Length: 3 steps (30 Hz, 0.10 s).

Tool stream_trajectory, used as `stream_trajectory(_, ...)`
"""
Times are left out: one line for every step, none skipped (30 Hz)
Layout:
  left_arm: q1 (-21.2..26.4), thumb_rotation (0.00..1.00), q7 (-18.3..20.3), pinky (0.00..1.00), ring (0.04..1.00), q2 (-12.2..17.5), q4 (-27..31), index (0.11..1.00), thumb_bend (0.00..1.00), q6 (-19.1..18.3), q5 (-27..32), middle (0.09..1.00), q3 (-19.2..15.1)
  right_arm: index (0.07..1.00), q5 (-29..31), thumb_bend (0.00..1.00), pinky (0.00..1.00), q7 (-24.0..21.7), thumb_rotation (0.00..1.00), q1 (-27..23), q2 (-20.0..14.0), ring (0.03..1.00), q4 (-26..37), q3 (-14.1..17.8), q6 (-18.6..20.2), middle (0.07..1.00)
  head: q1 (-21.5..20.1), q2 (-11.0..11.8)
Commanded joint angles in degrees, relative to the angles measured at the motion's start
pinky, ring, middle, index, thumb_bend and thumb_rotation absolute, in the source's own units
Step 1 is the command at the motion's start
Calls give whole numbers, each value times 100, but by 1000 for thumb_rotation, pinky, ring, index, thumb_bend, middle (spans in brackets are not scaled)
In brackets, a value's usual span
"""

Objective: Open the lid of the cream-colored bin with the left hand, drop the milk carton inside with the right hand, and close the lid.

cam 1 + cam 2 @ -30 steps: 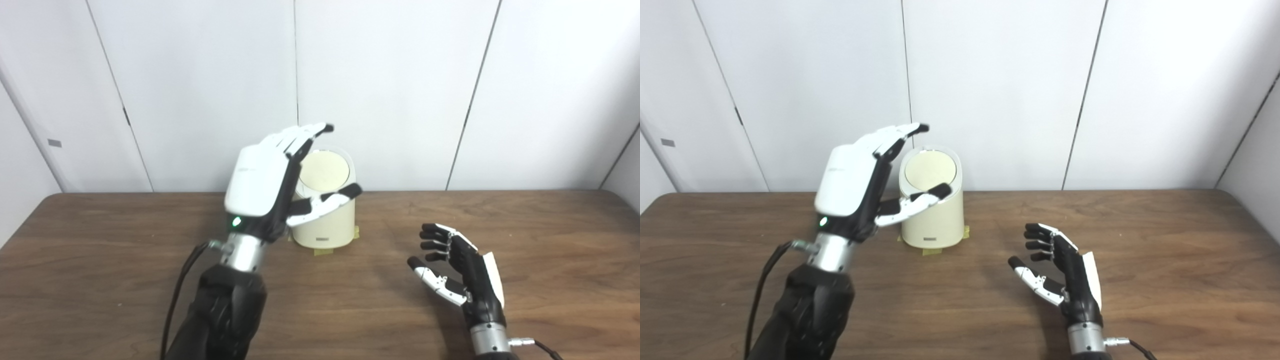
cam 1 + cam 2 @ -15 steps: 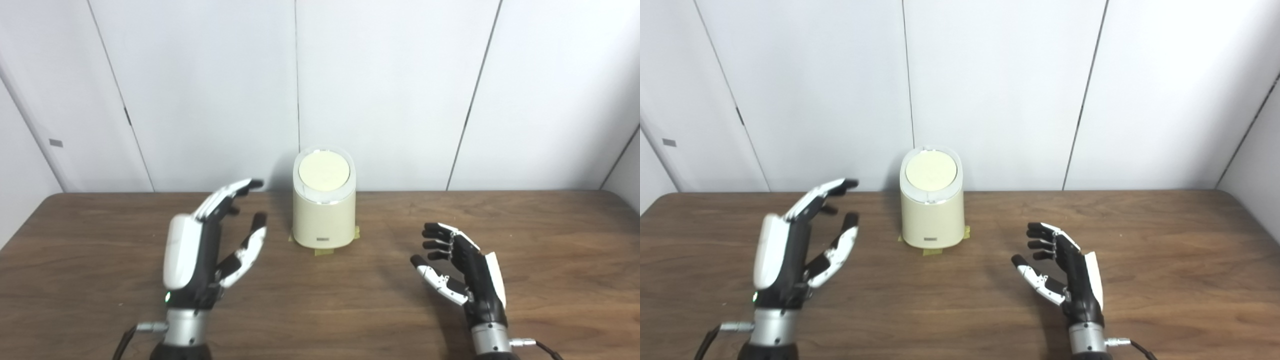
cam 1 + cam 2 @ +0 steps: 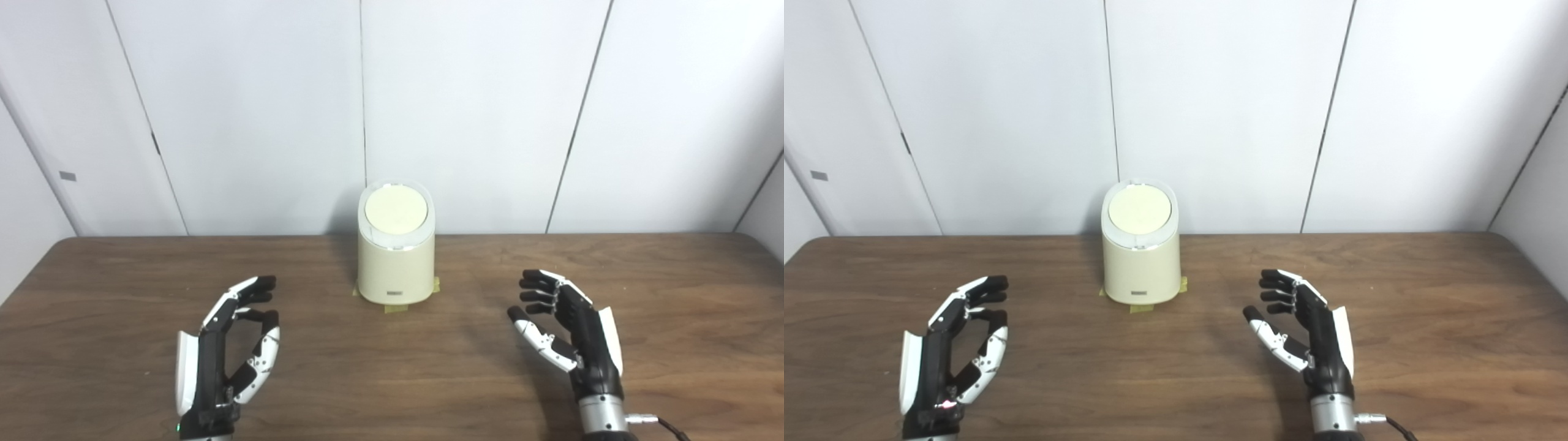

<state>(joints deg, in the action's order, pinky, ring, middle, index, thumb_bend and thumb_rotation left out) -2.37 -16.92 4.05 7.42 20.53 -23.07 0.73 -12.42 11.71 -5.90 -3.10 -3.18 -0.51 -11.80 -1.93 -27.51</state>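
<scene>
Bin [image 3: 396,269] lid [image 3: 395,213] shut, contents hidden; both hands empty.

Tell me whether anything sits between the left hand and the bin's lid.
Nothing visible does: only bare table lies between the open left hand and the cream-colored bin, whose lid is closed.

left robot hand [image 3: 223,352] wrist cut off by bottom edge. right robot hand [image 3: 569,337] forearm also cropped at the bottom. bin [image 3: 396,260] interior hidden under closed lid [image 3: 395,212]. bin label [image 3: 396,293] too small to read. surface [image 3: 429,380] front corners out of frame.
</scene>
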Motion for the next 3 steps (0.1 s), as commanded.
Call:
stream_trajectory(-68,230,116,588,691,-34,-288,722,186,27,279,730,-11,678,-94,269,575,1,239,146,9,645,-31,-13,-155,679,-1,-20)
stream_trajectory(-71,186,161,604,704,-41,-345,729,191,10,386,743,-20,677,-109,268,573,-7,234,155,-4,642,0,-14,-131,679,21,-38)
stream_trajectory(-75,170,194,613,711,-53,-373,730,195,-9,442,747,-30,676,-118,267,570,-14,231,163,-15,641,22,-13,-115,678,43,-40)
